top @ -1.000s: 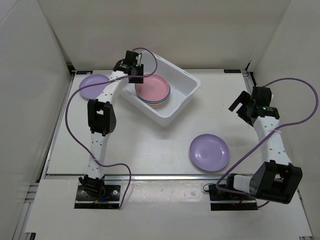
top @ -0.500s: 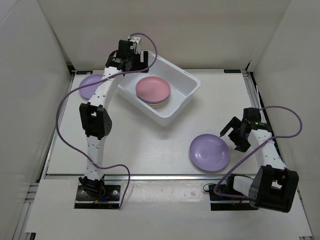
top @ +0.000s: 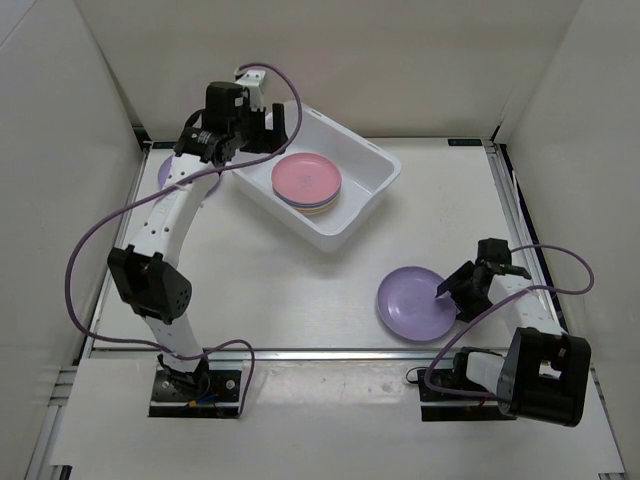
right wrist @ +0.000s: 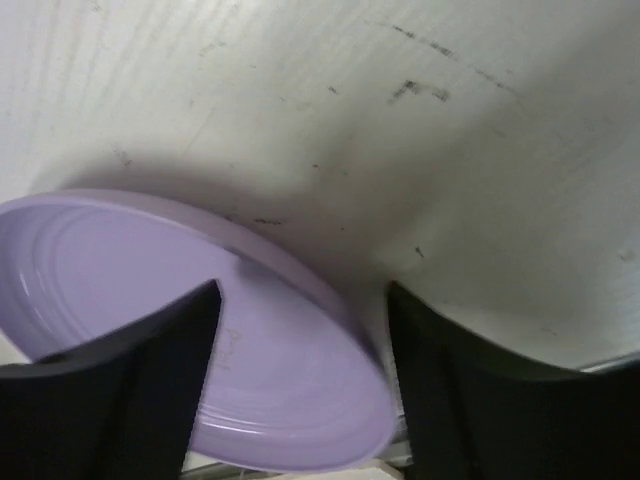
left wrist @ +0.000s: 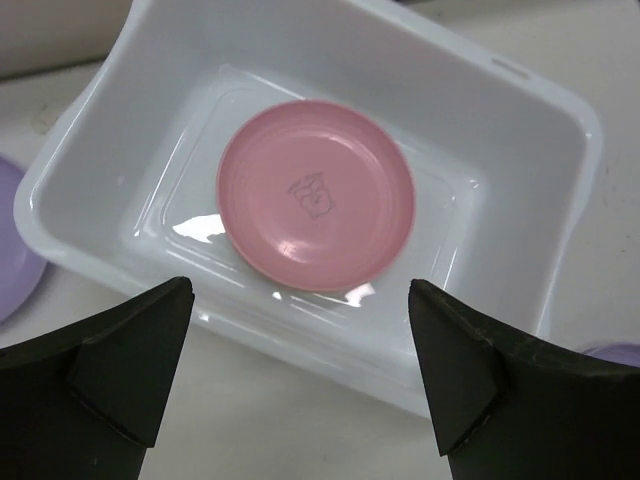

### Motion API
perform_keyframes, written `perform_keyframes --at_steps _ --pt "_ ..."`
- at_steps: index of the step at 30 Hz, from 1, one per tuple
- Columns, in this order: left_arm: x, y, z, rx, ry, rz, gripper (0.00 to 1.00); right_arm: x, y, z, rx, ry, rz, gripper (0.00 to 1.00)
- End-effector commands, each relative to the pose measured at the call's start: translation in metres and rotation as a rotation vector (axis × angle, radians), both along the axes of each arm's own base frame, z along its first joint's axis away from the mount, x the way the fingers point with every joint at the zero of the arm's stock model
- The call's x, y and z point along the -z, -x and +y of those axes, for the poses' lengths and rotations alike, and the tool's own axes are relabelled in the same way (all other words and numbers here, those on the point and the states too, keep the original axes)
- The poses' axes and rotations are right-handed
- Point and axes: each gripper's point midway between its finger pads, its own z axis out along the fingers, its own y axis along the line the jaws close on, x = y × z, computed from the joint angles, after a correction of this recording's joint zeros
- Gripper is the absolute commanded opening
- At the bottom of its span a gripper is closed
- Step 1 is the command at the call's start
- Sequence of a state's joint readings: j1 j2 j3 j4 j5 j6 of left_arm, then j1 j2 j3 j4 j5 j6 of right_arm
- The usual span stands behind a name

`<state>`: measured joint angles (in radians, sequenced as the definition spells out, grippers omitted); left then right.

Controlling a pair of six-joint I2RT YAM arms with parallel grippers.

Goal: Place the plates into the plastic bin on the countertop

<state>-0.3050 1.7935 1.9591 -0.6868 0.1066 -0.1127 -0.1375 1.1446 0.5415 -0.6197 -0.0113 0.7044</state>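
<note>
Right gripper (right wrist: 300, 290): your fingers stand apart and low, straddling the right-hand rim of the near purple plate (top: 415, 305), one over its inner face and one outside. You have come in at the edge because a flat plate gives no other purchase.
Near purple plate: it lies flat on the table (top: 300, 280), towards the front and well apart from the bin. Nothing is clamped on it yet.
Left gripper (left wrist: 300, 290): spread wide and empty, it hangs over the bin's far-left side and looks down into it. This leaves the right arm a free path in.
Plastic bin (top: 372, 168): it sits askew at the back of the table and already holds a stack.
Pink plate (left wrist: 315, 195): this is the top of that stack, face up and centred, so the next plate can nest on it.
Far purple plate (top: 165, 170): it lies on the table left of the bin, partly hidden by your left arm.
Next move, as I judge it: close on the rim, lift, and carry the plate to the bin.
Risk: a shallow rim pinch may let the plate tilt or slip.
</note>
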Motion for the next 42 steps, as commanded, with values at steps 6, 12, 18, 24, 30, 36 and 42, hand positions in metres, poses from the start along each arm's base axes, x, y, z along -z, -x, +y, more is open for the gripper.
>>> perform_keyframes --at_steps 6,12,18,24,30,36,42 --pt "0.029 0.061 0.057 -0.19 -0.078 0.088 0.99 -0.008 -0.029 0.001 -0.013 0.003 -0.119 0.24" --pt "0.031 0.087 0.094 -0.305 -0.065 0.085 1.0 -0.05 -0.06 -0.026 -0.038 0.155 -0.199 0.0" --pt "0.037 0.101 0.115 -0.374 -0.058 0.094 0.99 -0.145 -0.1 -0.049 -0.034 0.295 -0.387 0.0" --pt "0.055 0.109 0.149 -0.505 -0.014 0.142 0.99 -0.232 -0.163 -0.031 -0.149 0.289 -0.664 0.0" --pt "0.082 0.114 0.171 -0.59 0.025 0.192 0.99 -0.274 -0.232 0.064 -0.414 0.161 -0.84 0.0" --pt "0.11 0.121 0.198 -0.703 0.049 0.233 0.99 -0.275 -0.306 0.167 -0.626 0.085 -0.898 0.0" --pt "0.132 0.122 0.223 -0.843 0.111 0.255 1.0 -0.226 -0.366 0.235 -0.711 0.064 -0.815 0.0"
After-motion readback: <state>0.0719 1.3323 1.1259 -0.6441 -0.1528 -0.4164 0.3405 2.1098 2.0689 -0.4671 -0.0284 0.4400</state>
